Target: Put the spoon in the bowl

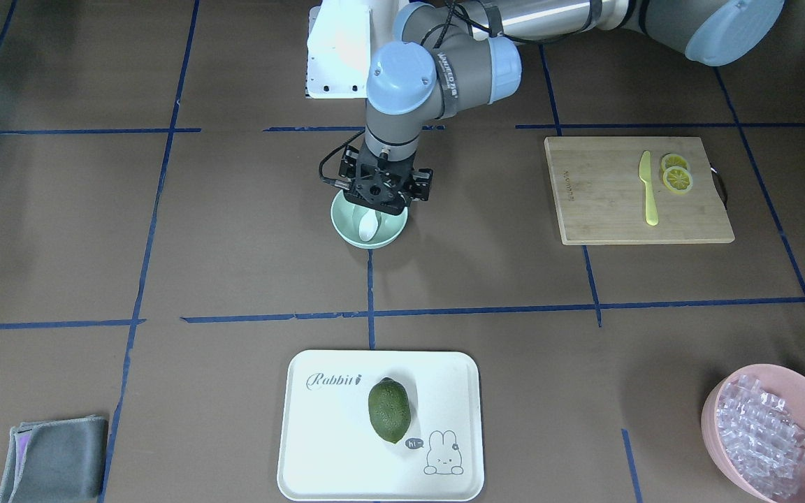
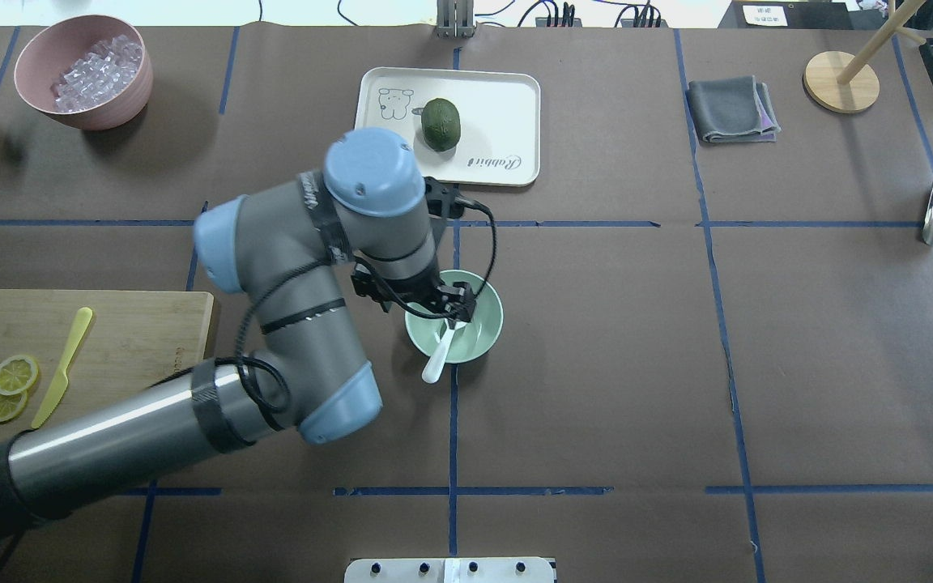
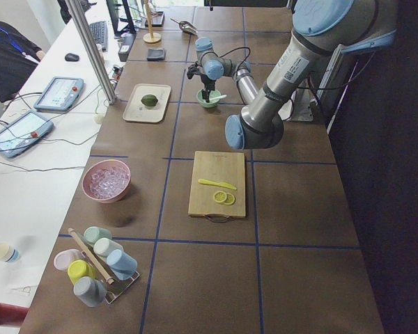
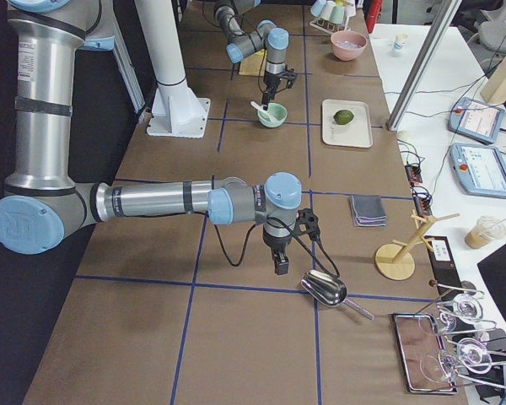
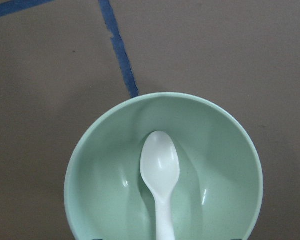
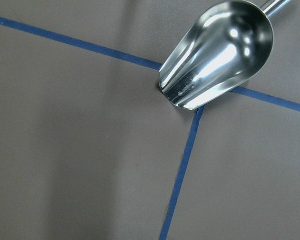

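Lying in the bowl, spoon loose

The white spoon (image 5: 160, 165) rests with its scoop on the bottom of the mint bowl (image 5: 220, 150), handle leaning over the rim on the robot's side. Right above hangs the left gripper (image 2: 457, 314), jaws spread clear of the handle. The right gripper (image 4: 281, 266) hovers beside a metal scoop (image 6: 215, 55); it is wide open and empty.
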{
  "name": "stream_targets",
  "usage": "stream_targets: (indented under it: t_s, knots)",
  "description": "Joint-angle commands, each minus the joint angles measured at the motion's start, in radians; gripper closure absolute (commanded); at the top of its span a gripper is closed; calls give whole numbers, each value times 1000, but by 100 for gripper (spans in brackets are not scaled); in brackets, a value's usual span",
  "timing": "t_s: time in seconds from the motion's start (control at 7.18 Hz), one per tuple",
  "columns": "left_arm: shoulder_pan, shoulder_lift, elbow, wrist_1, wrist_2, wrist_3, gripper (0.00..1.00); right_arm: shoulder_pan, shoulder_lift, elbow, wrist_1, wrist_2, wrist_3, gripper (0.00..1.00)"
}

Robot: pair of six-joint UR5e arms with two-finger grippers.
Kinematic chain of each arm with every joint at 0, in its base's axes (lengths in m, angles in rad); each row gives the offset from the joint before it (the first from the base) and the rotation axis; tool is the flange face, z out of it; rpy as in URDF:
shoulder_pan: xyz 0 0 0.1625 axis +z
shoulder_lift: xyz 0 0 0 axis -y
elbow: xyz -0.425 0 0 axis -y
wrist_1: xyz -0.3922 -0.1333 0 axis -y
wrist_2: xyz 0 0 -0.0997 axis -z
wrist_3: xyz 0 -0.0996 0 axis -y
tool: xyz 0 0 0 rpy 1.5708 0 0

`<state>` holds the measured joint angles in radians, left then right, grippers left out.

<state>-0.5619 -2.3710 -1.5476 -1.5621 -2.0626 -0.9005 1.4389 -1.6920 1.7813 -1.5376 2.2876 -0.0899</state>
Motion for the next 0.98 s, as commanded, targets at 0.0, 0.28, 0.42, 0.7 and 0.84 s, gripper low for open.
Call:
stream_targets:
  t_s: [0.0,0.28,0.42,0.7,0.84]
  knots:
    - [-100,125,-96,2,-62,87,0,0,3,-2,1,0,1,0]
    - [-194,214,-179,78,-71,312,0,0,3,-2,1,1,1,0]
    - [-251,284,-233,98,-73,406,0,0,-3,0,1,1,1,0]
    - [-439,488,-317,99,-158,579,0,0,-3,-8,4,0,-1,0]
    - [-584,586,-316,97,-277,662,0,0,-2,-16,5,-2,-2,0]
